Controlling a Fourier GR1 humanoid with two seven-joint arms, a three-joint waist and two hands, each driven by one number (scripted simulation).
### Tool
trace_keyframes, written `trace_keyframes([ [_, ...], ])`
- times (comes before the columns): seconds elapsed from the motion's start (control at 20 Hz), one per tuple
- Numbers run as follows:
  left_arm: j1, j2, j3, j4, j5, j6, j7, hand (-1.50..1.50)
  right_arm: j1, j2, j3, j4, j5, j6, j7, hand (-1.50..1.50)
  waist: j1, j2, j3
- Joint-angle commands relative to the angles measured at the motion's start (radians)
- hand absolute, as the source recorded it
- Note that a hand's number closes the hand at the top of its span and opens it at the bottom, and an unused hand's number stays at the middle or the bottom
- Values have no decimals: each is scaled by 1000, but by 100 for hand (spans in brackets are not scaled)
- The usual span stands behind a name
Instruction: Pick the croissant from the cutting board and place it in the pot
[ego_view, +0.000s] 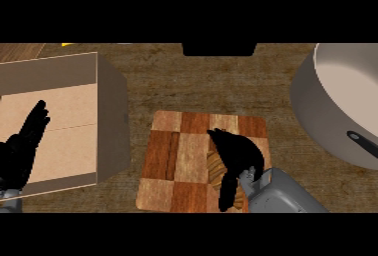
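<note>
Croissant (215, 162) first: it lies on the cutting board (177, 150), and only a small tan bit peeks out from under the right hand (238, 152). That hand is over it with fingers still open, so this looks like the grabbing step. Next, I think the hand must lift it and carry it right and far, over to the pot (332, 100). The grey arm comes in from the near right. At the left edge, the left hand (22, 145) rests open, fingers straight, over a brown box (88, 80).
</note>
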Motion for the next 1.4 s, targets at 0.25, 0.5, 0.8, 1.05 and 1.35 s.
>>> trace_keyframes([
  [0.25, 23, -42, 0, 41, -29, -24, -12, 0, 23, 76, 38, 120, 86, 8, 48, -150, -4, 5, -8],
  [0.5, 14, -15, 57, -8, 12, -75, 56, 0, 15, 77, -3, 111, 98, 60, 68, -150, -5, 3, -8],
  [0.8, 61, -77, 26, -42, -68, -40, 18, 0, -24, 127, -62, 232, 141, 50, 6, -150, 0, 4, -8],
  [1.05, 6, -104, 38, 73, -102, -44, -31, 0, 65, 83, 34, 160, 197, 73, -117, 150, -12, 5, -8],
  [1.35, 58, -134, 43, -21, -114, -58, 18, 0, 76, 113, -15, 199, 247, 47, -162, 150, -5, 4, -8],
])
